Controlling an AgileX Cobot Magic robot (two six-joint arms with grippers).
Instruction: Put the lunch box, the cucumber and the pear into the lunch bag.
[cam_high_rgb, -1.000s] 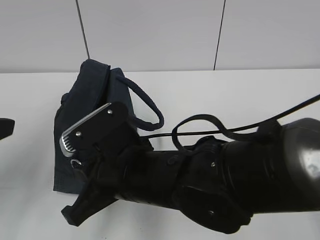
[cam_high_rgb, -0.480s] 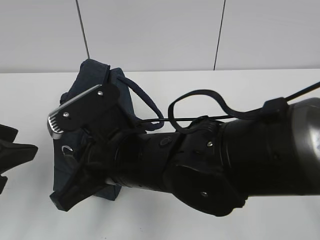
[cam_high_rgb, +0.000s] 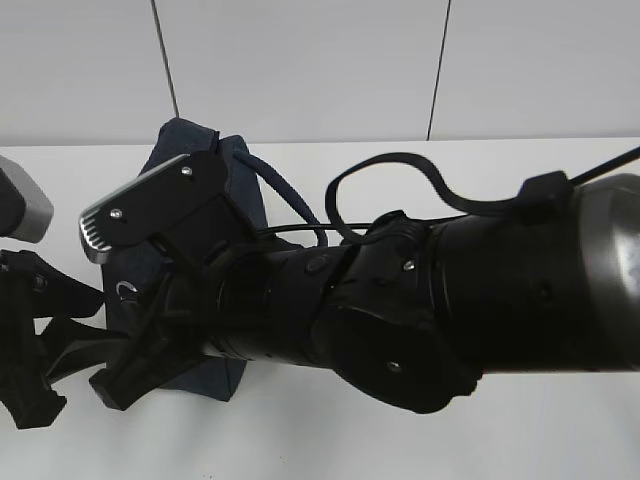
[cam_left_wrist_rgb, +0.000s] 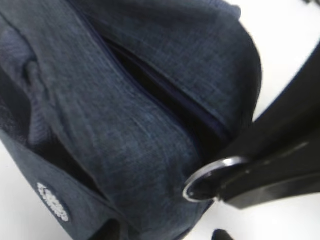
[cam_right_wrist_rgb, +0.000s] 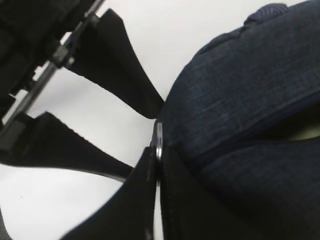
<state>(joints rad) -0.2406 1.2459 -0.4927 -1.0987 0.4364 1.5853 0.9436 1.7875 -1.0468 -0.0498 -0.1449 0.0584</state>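
The dark navy lunch bag (cam_high_rgb: 190, 160) lies at the left of the white table, its looped handle (cam_high_rgb: 300, 215) to the right. My right gripper (cam_high_rgb: 135, 320) reaches across and is shut on the bag's metal ring pull (cam_high_rgb: 125, 292). The right wrist view shows the ring (cam_right_wrist_rgb: 158, 140) pinched between the fingertips (cam_right_wrist_rgb: 145, 180). My left gripper (cam_high_rgb: 90, 325) is open just left of the bag, with its fingers (cam_right_wrist_rgb: 125, 85) spread. The left wrist view shows the bag (cam_left_wrist_rgb: 125, 115) close up and the ring (cam_left_wrist_rgb: 207, 177). The zipper is partly open. The lunch box, cucumber and pear are out of view.
The right arm (cam_high_rgb: 450, 300) and its cables (cam_high_rgb: 400, 170) fill the middle and right of the exterior view and hide much of the table (cam_high_rgb: 500, 160). A pale wall with dark seams stands behind.
My right gripper has moved left and up with the ring pull. My left gripper has come in from the left edge, close beside the bag.
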